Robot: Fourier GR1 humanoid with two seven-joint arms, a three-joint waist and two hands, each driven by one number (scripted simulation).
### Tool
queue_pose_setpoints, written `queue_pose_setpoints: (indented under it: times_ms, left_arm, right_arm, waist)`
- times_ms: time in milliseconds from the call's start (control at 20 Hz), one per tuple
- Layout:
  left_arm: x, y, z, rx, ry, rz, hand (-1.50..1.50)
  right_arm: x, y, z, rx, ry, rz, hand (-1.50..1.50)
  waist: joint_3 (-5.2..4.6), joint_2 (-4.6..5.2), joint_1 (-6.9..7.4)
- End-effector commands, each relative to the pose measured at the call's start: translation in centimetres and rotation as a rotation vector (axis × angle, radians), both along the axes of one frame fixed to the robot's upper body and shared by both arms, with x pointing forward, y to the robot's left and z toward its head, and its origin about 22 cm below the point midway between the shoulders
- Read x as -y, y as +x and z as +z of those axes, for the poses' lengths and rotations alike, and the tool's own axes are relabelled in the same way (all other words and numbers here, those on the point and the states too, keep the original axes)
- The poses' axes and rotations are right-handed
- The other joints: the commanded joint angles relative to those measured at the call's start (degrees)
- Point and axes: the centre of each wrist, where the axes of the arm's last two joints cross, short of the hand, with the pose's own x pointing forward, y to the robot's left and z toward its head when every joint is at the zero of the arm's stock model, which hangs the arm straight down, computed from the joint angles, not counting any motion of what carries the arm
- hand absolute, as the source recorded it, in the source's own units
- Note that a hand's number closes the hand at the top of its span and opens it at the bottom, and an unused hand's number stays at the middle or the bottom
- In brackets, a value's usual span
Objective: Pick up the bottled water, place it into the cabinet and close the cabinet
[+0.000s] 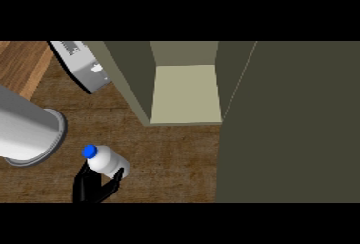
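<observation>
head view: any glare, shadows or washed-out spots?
Head view: flat, even light, with no glare and no hard cast shadows. The open cabinet has a pale lit floor, while its door is a dark flat slab. The bottled water reads bright white, blue cap clear, against the black left hand.

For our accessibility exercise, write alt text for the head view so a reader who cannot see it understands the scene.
A black robot hand curls around a white water bottle with a blue cap above a wooden counter. Ahead stands an open cabinet, its door swung out at right; a grey cylinder shows at left.
</observation>
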Motion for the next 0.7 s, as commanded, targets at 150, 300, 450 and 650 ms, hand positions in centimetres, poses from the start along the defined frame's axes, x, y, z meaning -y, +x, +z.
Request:
queue_pose_setpoints:
  times_ms: [150,300,450,650]
  left_arm:
    - [0.7,1.2,-0.5,0.023,-0.078,-0.043,1.50]
    - [2.0,3.5,0.8,0.015,-0.071,-0.113,1.50]
    - [1.6,2.7,0.1,0.026,-0.049,-0.177,1.50]
    - [2.3,2.6,0.6,0.069,-0.045,-0.202,1.50]
  right_arm:
    - [-0.3,-0.8,2.3,0.035,0.020,0.009,-1.50]
    - [0.5,-0.6,2.3,0.034,-0.005,0.006,-1.50]
    - [0.4,0.1,2.0,0.045,0.000,0.005,-1.50]
    - [0.5,-0.9,2.4,0.021,-0.006,0.014,-1.50]
  waist:
    - [-1.34,0.51,-0.85]
    - [-1.28,0.52,-0.81]
    - [-1.37,0.91,-0.42]
    - [-1.27,0.38,-0.82]
